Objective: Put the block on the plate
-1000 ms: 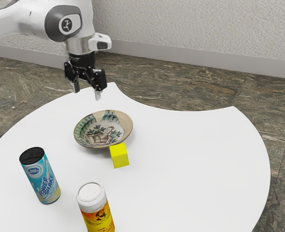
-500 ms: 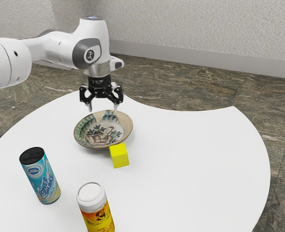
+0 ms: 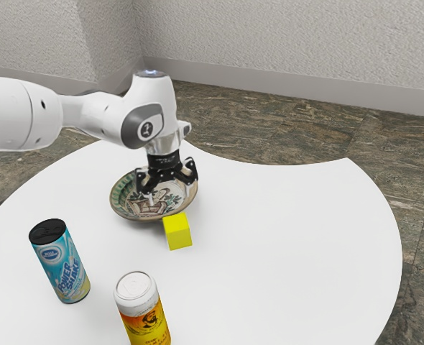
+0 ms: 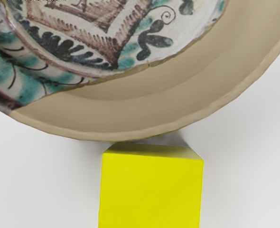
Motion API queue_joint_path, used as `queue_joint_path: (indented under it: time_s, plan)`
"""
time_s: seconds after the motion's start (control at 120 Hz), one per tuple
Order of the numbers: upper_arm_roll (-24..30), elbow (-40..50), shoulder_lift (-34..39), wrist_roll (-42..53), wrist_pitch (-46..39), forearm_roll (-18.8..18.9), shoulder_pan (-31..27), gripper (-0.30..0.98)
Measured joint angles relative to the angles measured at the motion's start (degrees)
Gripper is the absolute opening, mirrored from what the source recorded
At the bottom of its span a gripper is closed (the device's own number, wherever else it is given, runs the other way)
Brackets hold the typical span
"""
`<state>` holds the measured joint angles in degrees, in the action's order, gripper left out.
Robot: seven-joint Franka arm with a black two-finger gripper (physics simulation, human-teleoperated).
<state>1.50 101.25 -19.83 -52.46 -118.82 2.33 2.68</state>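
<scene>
Presently: gripper [image 3: 170, 196], jaws standing apart, is hovering over plate [image 3: 125, 203]; block [image 3: 177, 232] is lying beside plate, nearer exterior view's foreground than gripper.

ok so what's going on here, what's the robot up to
The robot arm is handling nothing right now: its open gripper hovers over the patterned plate, near the yellow block. The block sits on the white table beside the plate, not yet on it. Two cans, one blue and one orange and white, stand nearby.
</scene>
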Motion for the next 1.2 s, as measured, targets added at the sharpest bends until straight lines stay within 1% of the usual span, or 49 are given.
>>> queue_joint_path:
  time_s: [0.208, 0.417, 0.575, 0.883, 1.075, 1.2]
  plan:
    - [0.7, 1.8, -0.1, -4.2, -1.8, 0.7, -0.1, 0.69]
    - [3.0, 5.1, -0.2, -7.2, -4.7, 0.8, -0.4, 0.69]
    - [3.1, 6.7, 0.0, -8.8, -6.4, 0.8, -0.5, 0.69]
    - [3.2, 6.9, 0.1, -12.8, -7.5, 0.5, -0.4, 0.69]
    - [3.0, 6.9, 0.1, -11.8, -7.6, 0.4, -0.6, 0.69]
    - [2.9, 6.8, -0.1, -9.1, -7.7, 0.0, -1.1, 0.69]
